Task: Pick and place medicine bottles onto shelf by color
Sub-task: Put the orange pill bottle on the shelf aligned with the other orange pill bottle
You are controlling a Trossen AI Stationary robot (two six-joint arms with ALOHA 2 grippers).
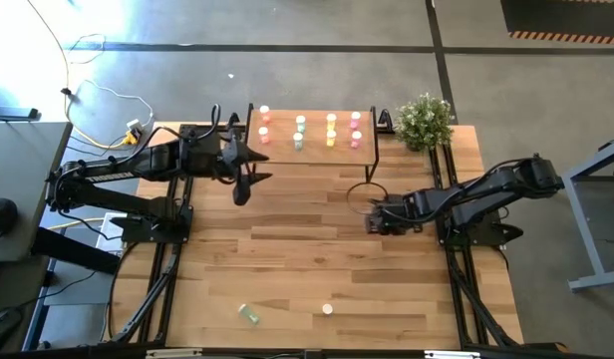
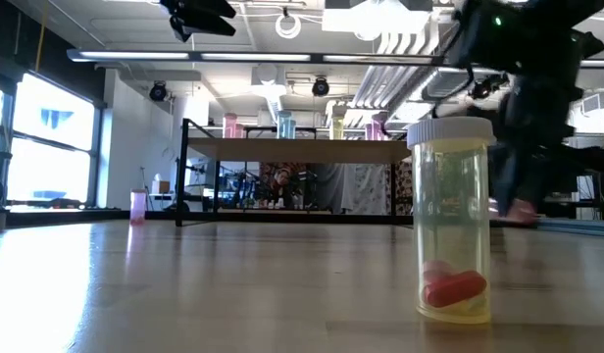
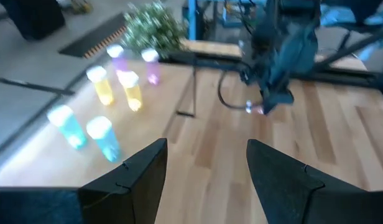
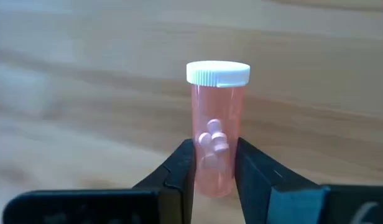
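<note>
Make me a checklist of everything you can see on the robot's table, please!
Surface: wooden tabletop, mostly bare boards.
Job's things: shelf at the far edge with bottles in red, green, yellow and pink columns; a pink bottle lies sideways in the right gripper; a green bottle lies on its side near the front; a yellow bottle stands near the front.
Clutter: potted plant beside the shelf.
Grippers: right gripper shut on the pink bottle near the table's middle; left gripper open, holding nothing, in front of the shelf.
Cables: white cable on the floor, left of the table.
Surroundings: grey floor.
</note>
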